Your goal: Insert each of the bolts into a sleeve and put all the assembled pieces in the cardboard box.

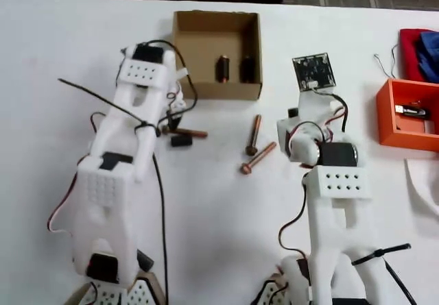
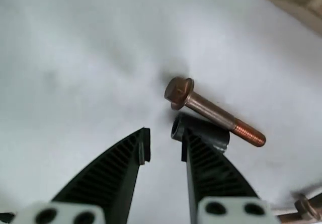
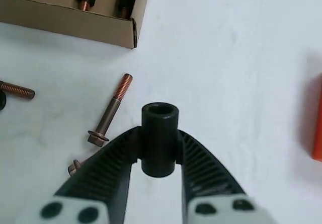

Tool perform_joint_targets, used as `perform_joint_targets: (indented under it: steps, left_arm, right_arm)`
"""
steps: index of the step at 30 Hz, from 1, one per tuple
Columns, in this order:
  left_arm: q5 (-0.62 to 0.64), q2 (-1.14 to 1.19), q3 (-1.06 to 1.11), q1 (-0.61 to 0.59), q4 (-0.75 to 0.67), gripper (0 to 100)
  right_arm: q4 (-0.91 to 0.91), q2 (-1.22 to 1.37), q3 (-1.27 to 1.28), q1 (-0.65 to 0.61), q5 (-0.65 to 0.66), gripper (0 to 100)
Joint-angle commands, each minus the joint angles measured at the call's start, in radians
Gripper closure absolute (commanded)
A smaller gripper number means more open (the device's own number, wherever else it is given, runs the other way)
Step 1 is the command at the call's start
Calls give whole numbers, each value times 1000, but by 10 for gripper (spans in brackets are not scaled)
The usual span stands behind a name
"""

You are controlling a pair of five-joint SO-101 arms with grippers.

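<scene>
The cardboard box (image 1: 182, 55) at the table's back holds two assembled pieces (image 1: 223, 68) (image 1: 247, 68). My left gripper (image 2: 163, 144) is open just above the table with nothing between its fingers. A black sleeve (image 2: 201, 133) lies against the tip of one finger (image 2: 193, 151), and a copper bolt (image 2: 211, 112) lies right behind it. In the high view this bolt (image 1: 186, 133) and sleeve (image 1: 180, 140) sit by the left arm's tip. My right gripper (image 3: 158, 146) is shut on a second black sleeve (image 3: 160, 131), held upright. Two loose bolts (image 1: 254, 135) (image 1: 258, 157) lie between the arms.
An orange tray (image 1: 387, 116) with a small dark item stands at the right edge, with red and blue cloth (image 1: 418, 51) behind it. Cables trail from both arms. In the right wrist view the box's corner (image 3: 75, 25) is near the loose bolt (image 3: 111, 110).
</scene>
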Motion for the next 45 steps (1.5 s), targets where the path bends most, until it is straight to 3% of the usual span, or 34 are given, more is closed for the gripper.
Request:
perform_joint_targets:
  steps: [1, 18, 25, 31, 45]
  left_arm:
    - [29, 14, -38, -8, -34, 868]
    - [66, 72, -39, -11, -143, 868]
    - [64, 64, -41, -6, -135, 868]
    - [68, 60, -179, 5, -49, 868]
    - [78, 123, -200, 95, -69, 868]
  right_arm:
    - [-7, 2, -6, 2, -3, 976]
    - [-7, 2, -5, 2, -5, 976]
    - [-7, 4, -5, 2, -5, 976]
    - [-7, 4, -5, 2, -5, 976]
    - [-7, 4, -5, 1, -6, 976]
